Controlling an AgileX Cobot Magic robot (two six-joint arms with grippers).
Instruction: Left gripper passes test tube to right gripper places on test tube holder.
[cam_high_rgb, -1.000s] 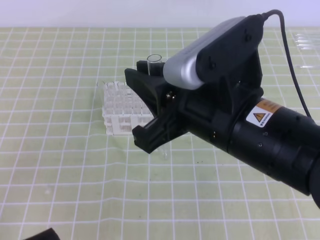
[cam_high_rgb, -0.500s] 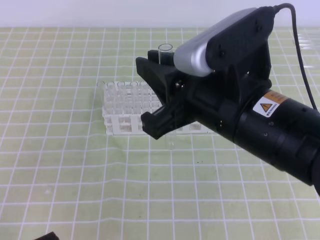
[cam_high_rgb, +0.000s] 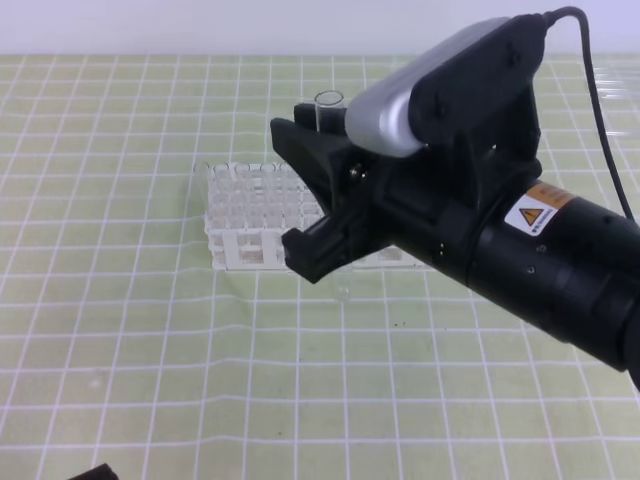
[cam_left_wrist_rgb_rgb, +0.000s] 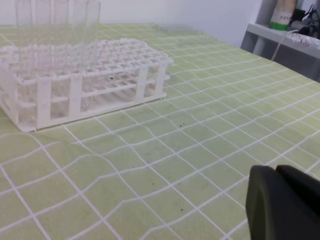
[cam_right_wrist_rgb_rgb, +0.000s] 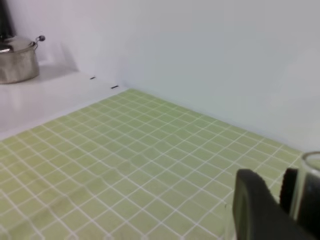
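My right gripper (cam_high_rgb: 318, 205), black with a silver-grey housing, is shut on the test tube (cam_high_rgb: 329, 101). The clear tube stands almost upright between the jaws. Its open rim sticks out above them and its round bottom hangs high above the mat, seen against the part in front of the test tube holder (cam_high_rgb: 245, 215). In the right wrist view the test tube (cam_right_wrist_rgb_rgb: 306, 187) shows beside a black finger (cam_right_wrist_rgb_rgb: 252, 210). The white test tube holder (cam_left_wrist_rgb_rgb: 120, 65) fills the left wrist view's upper left. My left gripper (cam_left_wrist_rgb_rgb: 284, 202) is shut and empty at the lower right there, and only a black corner of the left gripper (cam_high_rgb: 92, 472) shows in the exterior view.
Several clear tubes (cam_left_wrist_rgb_rgb: 55, 35) stand in the holder's left cells. More clear tubes (cam_high_rgb: 612, 85) lie at the mat's far right edge. A metal pot (cam_right_wrist_rgb_rgb: 17, 60) sits on a white counter beyond the mat. A shelf with a bottle (cam_left_wrist_rgb_rgb: 282, 15) stands past the table.
My right gripper has carried the tube a little to the right and up, then held nearly still. The black left gripper piece has slipped lower at the bottom left.
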